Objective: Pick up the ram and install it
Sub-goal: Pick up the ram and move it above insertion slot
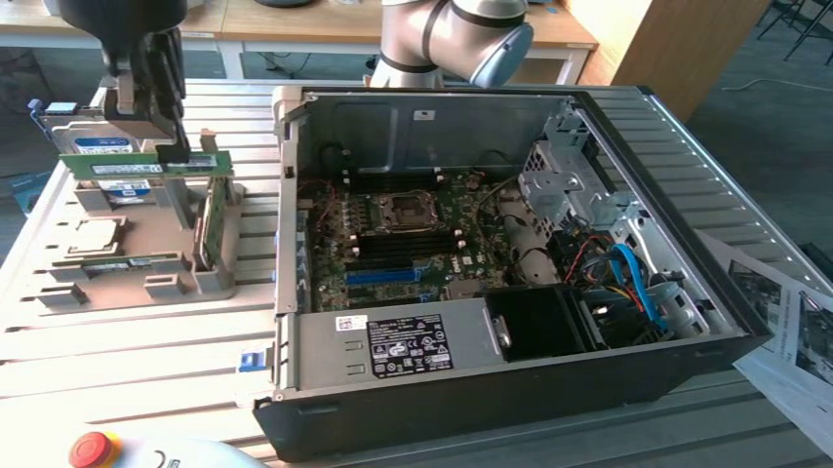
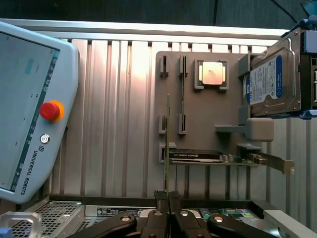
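Ram: one long green stick point(image 1: 131, 166), held level above the grey holder at the exterior view's left. In the wrist view it is seen edge-on point(image 2: 167, 144), as a thin line running out from the fingertips.
Tool: one point(image 1: 174, 154), its jaws drawn narrow and clamped on the ram's upper edge.
Step in hand: the pick-up is judged done or nearly done. The ram is gripped and appears raised out of the holder's slots, though full clearance cannot be told. Installation is not begun, as the ram is well apart from the computer case.
Next move calls for: by judgement, a firm grip and a level stick. The ram must be brought over the case wall, lined up with a free memory slot and pressed straight down, since so thin a board could be strained by a skewed push.
Holder: one grey slotted holder point(image 1: 143, 263), set on the tabletop.
Other parts on the holder: one blue-labelled hard drive point(image 2: 270, 79), one square processor chip point(image 2: 212, 74) and one broader green card point(image 1: 206, 229) stood on edge.
Computer case: one point(image 1: 521, 409), open, with one motherboard point(image 1: 456, 210) inside.
Pendant: one point(image 2: 29, 148), with one red button point(image 2: 49, 110).
Tabletop: one ribbed metal surface point(image 1: 117, 361).
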{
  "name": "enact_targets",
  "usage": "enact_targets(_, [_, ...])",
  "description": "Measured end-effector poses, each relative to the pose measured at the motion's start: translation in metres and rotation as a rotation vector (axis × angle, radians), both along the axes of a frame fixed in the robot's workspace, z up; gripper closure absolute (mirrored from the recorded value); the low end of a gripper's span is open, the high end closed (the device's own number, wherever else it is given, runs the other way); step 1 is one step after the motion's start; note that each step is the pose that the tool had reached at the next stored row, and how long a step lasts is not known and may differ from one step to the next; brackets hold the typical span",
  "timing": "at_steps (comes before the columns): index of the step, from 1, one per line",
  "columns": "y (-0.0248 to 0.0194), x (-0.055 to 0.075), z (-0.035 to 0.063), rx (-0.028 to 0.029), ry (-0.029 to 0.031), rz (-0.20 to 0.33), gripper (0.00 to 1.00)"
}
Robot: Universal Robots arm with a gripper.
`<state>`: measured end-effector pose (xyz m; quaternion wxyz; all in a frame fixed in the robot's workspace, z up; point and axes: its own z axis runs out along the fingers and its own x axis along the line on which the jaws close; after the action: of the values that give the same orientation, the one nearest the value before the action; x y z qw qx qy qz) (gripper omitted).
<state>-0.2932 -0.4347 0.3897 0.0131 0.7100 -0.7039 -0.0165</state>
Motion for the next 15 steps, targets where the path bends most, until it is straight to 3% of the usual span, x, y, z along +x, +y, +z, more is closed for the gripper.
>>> enact_targets(15, [-0.0001,0.026,0.0,0.0,0.0001,0.0,0.88])
